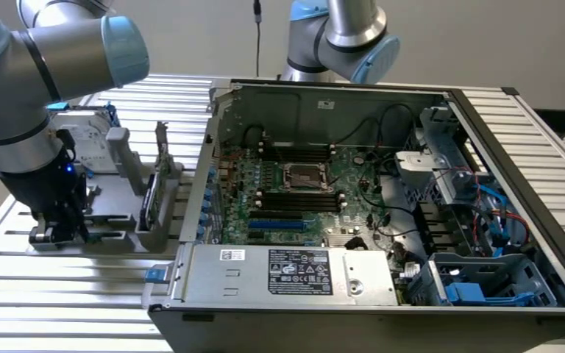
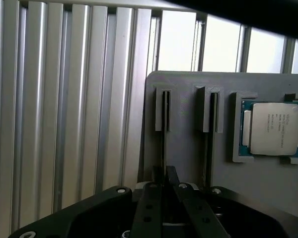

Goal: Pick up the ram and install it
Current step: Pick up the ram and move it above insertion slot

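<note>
**A:** Entry. We log the black two-finger gripper (image 2: 164,171) low over the flat grey plastic holder plate (image 2: 188,158). The plate sits on the ribbed aluminium worktop (image 1: 67,294) near its edge at the exterior view's left, beside the open grey metal computer case (image 1: 518,147).

**B:** And the fingers?

**A:** The fingers (image 2: 149,208) are drawn nearly together, with only a sliver between the tips. The ram (image 2: 163,148), a long thin board stick seen edge-on as a dark line, sits in that sliver. We read it as clamped across its flat faces.

**B:** Where is it exactly?

**A:** It is in the holder, in the upright slot closest to the plate's edge that borders the bare ribs. A second grey slot (image 2: 210,111) stands just beside it. The square silver processor chip (image 2: 274,128) lies in its recess further in from that edge.

**B:** Why stored on edge?

**A:** We judge the slot keeps it upright so that the thin top edge is offered to the tips and the flat faces to the pads. That is also the attitude the long black memory slots (image 1: 297,197) in the case would want.

**B:** Axis?

**A:** The long axis runs along the slot, parallel to the worktop's ribs, from under the tips out to the slot's end posts. The thin edge points up at the wrist.
</note>
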### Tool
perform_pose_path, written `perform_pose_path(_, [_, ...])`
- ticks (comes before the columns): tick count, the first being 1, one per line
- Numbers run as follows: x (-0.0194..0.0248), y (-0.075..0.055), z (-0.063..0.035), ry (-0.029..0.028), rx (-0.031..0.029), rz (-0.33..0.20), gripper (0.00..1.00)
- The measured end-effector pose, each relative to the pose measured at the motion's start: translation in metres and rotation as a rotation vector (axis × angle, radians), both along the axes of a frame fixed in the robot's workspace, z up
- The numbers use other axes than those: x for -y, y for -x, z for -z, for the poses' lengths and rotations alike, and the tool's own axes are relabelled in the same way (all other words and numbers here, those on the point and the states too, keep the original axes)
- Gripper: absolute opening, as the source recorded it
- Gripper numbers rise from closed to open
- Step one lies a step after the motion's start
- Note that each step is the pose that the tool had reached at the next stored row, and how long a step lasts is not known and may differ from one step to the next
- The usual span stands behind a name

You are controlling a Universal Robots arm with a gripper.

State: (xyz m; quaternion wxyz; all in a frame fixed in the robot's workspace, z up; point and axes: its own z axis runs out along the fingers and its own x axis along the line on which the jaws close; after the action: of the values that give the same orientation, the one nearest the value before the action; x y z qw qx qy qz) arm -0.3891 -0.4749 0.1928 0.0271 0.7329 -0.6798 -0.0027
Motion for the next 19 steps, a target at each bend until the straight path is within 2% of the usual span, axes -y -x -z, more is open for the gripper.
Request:
perform_pose_path(3, [0.0, 0.0, 0.0, -0.0005, 0.0, 0.009, 0.15])
perform_pose_path(8, [-0.0001, 0.0, 0.0001, -0.0006, 0.0001, 0.062, 0.15])
perform_pose_path(10, [-0.0001, 0.0, -0.0003, -0.0008, -0.0016, 0.067, 0.15])
perform_pose_path(19, [0.0, -0.001, -0.0181, -0.0003, -0.0233, 0.067, 0.15])
